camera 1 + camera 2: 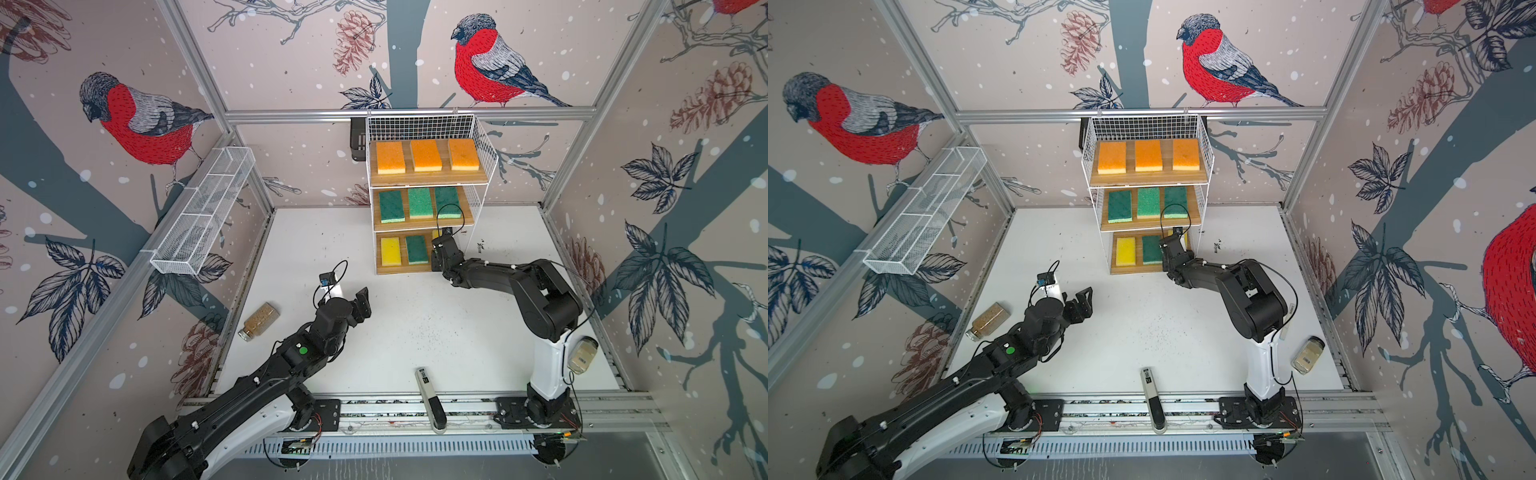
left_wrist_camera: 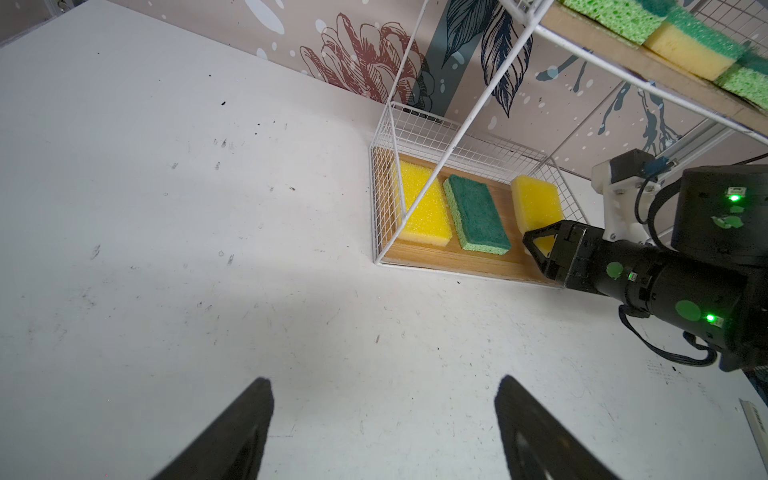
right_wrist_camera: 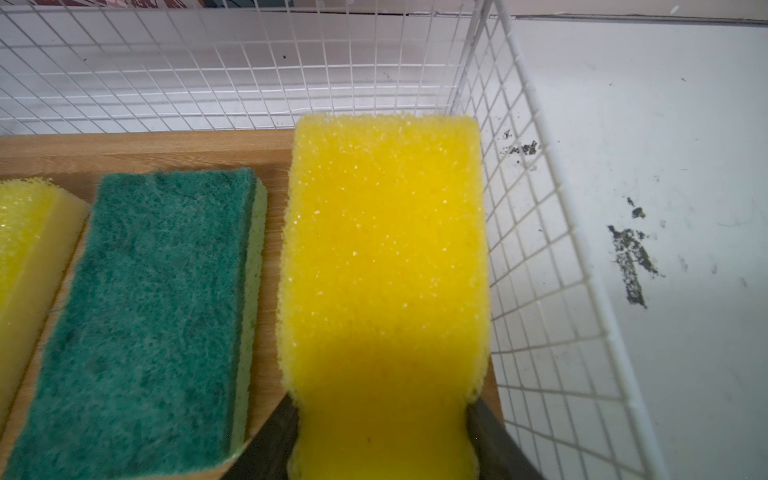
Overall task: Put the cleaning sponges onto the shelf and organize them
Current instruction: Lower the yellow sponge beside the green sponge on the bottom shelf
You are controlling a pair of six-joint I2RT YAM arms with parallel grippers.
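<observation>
Both top views show the white tabletop (image 1: 415,332) with the shelf (image 1: 428,178) at its back. Three orange sponges (image 1: 426,155) lie on the shelf's top board and three green sponges (image 1: 420,202) on its middle board. A first yellow sponge (image 1: 390,251) lies beside a lone green sponge (image 1: 416,249) on its bottom board. The right fingers (image 3: 270,449) clamp a second yellow sponge (image 3: 384,257) at that board's right end, just beside the shelf's wire side wall. The left fingers (image 2: 245,424) are spread wide and empty, well in front of the shelf.
</observation>
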